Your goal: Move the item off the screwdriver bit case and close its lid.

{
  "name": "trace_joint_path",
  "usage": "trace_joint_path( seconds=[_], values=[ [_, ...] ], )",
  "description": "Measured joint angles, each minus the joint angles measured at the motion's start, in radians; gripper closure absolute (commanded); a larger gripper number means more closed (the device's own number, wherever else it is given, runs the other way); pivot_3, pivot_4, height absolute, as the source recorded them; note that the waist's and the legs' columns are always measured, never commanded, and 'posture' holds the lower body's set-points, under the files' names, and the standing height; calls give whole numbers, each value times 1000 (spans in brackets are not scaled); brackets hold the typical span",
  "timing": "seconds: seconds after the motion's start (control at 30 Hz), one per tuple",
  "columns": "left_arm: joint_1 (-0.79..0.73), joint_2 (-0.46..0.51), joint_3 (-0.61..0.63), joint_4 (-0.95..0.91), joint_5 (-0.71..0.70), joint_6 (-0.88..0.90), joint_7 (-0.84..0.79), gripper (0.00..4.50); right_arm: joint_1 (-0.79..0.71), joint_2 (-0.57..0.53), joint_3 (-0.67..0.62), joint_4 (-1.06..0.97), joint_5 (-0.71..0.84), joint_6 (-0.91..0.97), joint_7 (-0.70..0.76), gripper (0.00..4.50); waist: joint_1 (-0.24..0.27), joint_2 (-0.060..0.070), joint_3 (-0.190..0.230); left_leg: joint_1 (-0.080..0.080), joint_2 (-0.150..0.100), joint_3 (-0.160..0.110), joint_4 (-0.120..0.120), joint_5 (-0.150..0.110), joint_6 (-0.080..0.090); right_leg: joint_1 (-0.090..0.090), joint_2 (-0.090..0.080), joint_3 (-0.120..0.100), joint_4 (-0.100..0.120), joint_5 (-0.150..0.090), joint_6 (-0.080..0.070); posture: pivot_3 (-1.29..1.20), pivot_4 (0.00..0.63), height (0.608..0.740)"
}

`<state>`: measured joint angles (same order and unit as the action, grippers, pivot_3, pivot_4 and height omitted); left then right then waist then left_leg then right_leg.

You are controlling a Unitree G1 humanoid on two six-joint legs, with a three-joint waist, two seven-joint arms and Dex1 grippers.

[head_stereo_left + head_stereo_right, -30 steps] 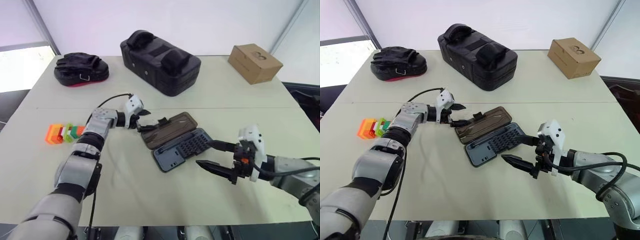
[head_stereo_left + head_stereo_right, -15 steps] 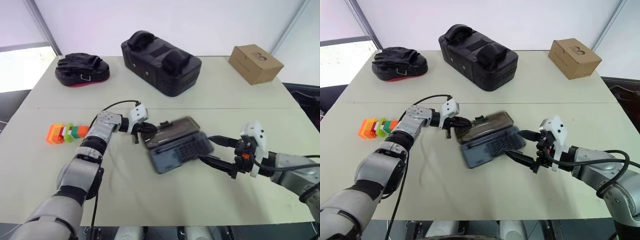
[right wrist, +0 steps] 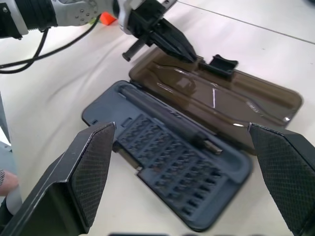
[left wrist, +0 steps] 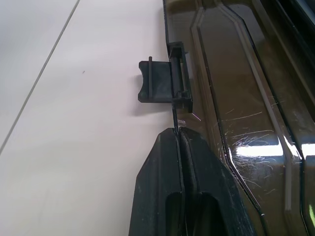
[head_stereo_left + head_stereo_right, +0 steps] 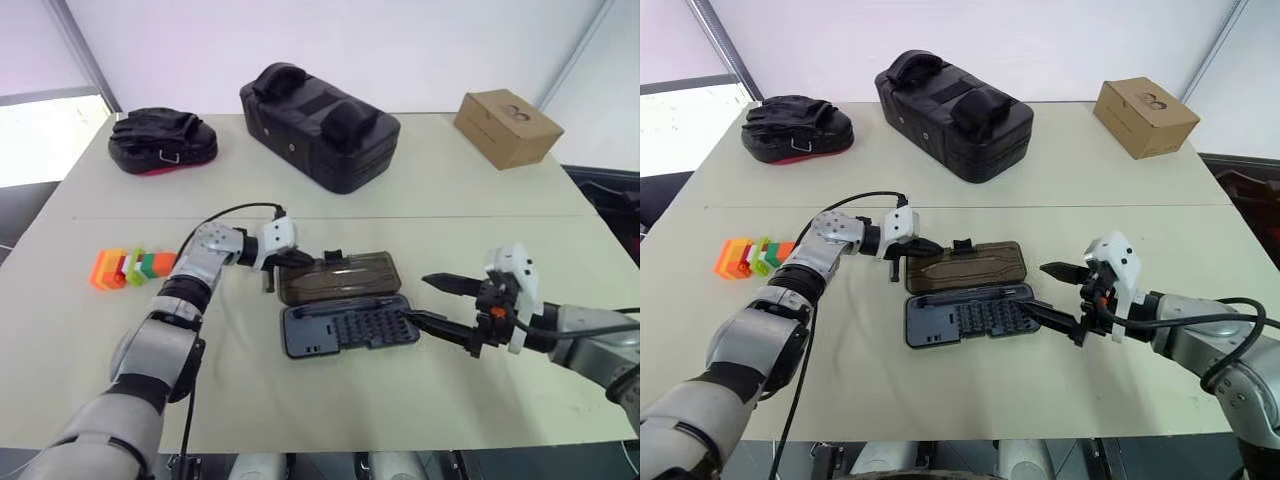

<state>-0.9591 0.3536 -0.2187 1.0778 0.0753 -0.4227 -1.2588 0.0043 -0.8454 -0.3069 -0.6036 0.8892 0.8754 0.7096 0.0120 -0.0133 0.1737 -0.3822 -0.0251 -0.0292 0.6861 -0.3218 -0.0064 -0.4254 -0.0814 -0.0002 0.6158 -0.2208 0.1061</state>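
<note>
The screwdriver bit case (image 5: 345, 326) lies open mid-table, its dark grey base holding rows of bits. Its smoky-brown lid (image 5: 340, 279) lies flat behind the base, with the black latch tab (image 4: 156, 81) on its far edge. My left gripper (image 5: 300, 262) is shut on the lid's thin edge beside the tab, as the left wrist view shows (image 4: 178, 135). My right gripper (image 5: 414, 298) is open at the case's right end, its lower finger close to the base. The item (image 5: 130, 267), a cluster of orange, green, yellow and red blocks, sits on the table far left of the case.
A large black padded bag (image 5: 320, 125) stands at the back centre. A black padded mitt (image 5: 162, 138) lies back left, a cardboard box (image 5: 508, 127) back right. A black cable (image 5: 225, 212) loops from my left wrist over the table.
My left gripper has shut on the lid's edge. The case has swung from a diagonal to lie crosswise on the table. The right gripper stays open by its right end.
</note>
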Motion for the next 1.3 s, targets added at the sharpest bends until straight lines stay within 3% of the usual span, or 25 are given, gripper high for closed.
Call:
trace_joint_path(
  seconds=[0.2,0.47,0.87,1.0,1.2,1.3],
  values=[
    [32,34,-1,-78,-10,-30,-90,4463,22,-14,-1,-4,9,-1,27,0,0,0,0,0,0,0,0,0,0,0,0,0,0,0,0,0,150,740],
    [126,69,2,-200,-25,4,-75,4463,134,-93,-85,-80,97,21,124,0,-2,0,0,1,2,0,0,0,0,1,0,0,1,0,0,0,150,740],
    [164,70,-4,-255,-38,34,-51,4463,106,-95,-44,-57,63,0,133,0,1,0,0,2,2,1,0,0,0,1,0,0,1,0,0,0,150,740],
    [164,70,-5,-255,-30,41,-29,3109,106,-90,-29,-57,55,-8,131,0,1,0,0,2,2,1,0,0,0,2,0,0,1,0,0,0,150,740],
    [147,71,3,-230,-21,30,52,159,100,-88,-8,-49,34,-17,132,0,1,0,0,8,2,0,0,0,0,7,0,0,1,0,0,0,150,740],
    [149,64,33,-223,-55,83,65,159,100,-84,9,-39,20,-31,135,0,0,0,0,8,3,0,0,0,0,7,0,0,1,0,0,0,150,740]
  ],
)
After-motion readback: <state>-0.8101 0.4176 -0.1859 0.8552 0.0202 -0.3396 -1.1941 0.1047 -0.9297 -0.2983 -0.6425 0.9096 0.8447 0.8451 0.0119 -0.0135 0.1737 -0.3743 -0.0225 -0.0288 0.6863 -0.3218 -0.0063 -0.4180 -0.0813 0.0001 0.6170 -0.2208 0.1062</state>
